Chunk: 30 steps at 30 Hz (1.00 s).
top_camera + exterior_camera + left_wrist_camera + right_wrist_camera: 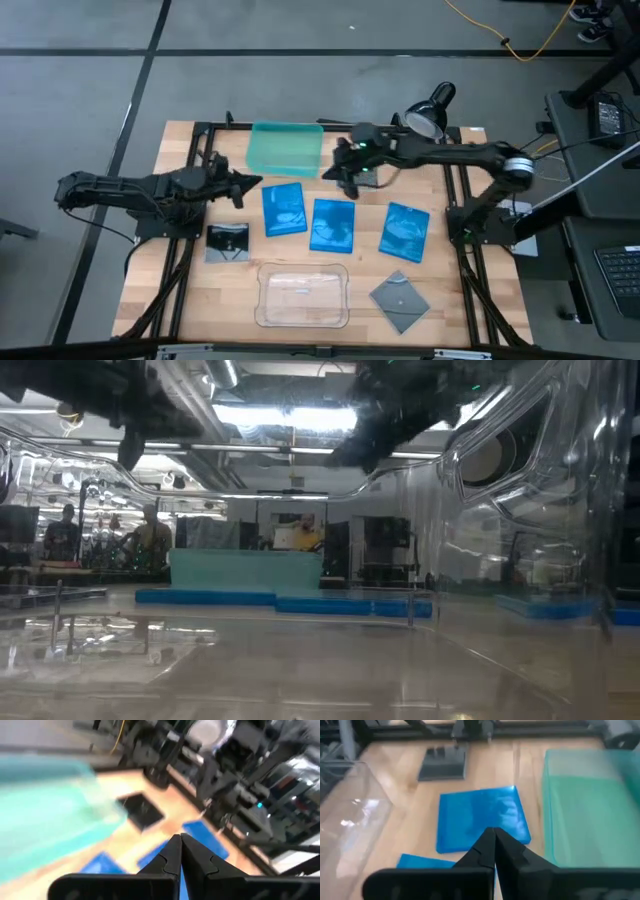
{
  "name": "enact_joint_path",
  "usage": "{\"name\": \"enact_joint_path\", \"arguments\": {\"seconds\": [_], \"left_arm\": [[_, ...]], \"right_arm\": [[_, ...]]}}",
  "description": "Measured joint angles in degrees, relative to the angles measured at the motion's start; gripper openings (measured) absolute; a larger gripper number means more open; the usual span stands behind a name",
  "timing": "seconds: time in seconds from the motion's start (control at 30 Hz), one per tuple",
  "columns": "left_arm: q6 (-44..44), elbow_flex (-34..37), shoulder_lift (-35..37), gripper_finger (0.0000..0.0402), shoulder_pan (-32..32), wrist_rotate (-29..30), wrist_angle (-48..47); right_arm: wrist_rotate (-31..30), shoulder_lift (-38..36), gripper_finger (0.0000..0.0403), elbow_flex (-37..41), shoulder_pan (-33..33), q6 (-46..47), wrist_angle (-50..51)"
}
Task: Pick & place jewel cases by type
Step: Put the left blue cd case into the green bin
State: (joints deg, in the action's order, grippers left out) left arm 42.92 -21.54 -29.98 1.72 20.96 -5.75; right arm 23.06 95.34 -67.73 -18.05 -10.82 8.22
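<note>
Three blue jewel cases point(283, 209), point(332, 225), point(404, 232) lie flat in a row mid-table. One dark grey case point(227, 241) lies at the left and another point(400, 300) at the near right. A third dark case point(142, 810) lies beside the teal tray. My left gripper point(255, 182) hovers shut, left of the first blue case, holding nothing. My right gripper point(328, 172) hangs shut above the table between the teal tray and the blue cases. In the right wrist view it point(493, 831) is over a blue case point(482, 817) and clear of it.
A teal-green tray point(285, 148) stands at the far middle and a clear plastic tray point(302, 295) at the near middle. A black lamp point(432, 108) stands at the far right. Bare wood lies between the cases and the near edge.
</note>
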Motion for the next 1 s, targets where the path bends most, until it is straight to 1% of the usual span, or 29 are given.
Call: {"name": "enact_joint_path", "arguments": {"seconds": [0.17, 0.27, 0.37, 0.5, 0.57, 0.83, 1.0], "left_arm": [[5.01, 0.00, -2.38, 0.0003, 0.00, -1.51, -7.23], [7.24, 0.00, -3.34, 0.0003, 0.00, -1.61, -10.92], [9.85, 0.00, -4.00, 0.0002, 0.00, -1.61, -14.53], [12.42, 0.00, -4.32, 0.0003, 0.00, -2.15, -17.03], [12.88, 0.00, -4.35, 0.0003, 0.00, -2.57, -17.62], [15.13, 0.00, -6.02, 0.0004, 0.00, -3.81, -17.47], [17.28, 0.00, -8.43, 0.0004, 0.00, -4.92, -17.61]], "right_arm": [[1.21, 10.41, 0.0008, -6.79, -0.17, -3.28, 5.24], [2.34, 15.00, 0.0009, -9.71, 0.12, -3.98, 7.64], [2.19, 18.45, 0.0009, -11.30, 0.68, -4.68, 9.18], [1.86, 21.29, 0.0009, -12.53, 1.37, -4.68, 9.03], [0.69, 22.74, 0.0009, -13.26, 1.79, -4.71, 9.08], [-0.54, 28.54, 0.0009, -18.41, 2.41, -4.75, 11.71], [-2.83, 29.61, 0.0009, -21.01, 2.44, -5.00, 13.53]]}}
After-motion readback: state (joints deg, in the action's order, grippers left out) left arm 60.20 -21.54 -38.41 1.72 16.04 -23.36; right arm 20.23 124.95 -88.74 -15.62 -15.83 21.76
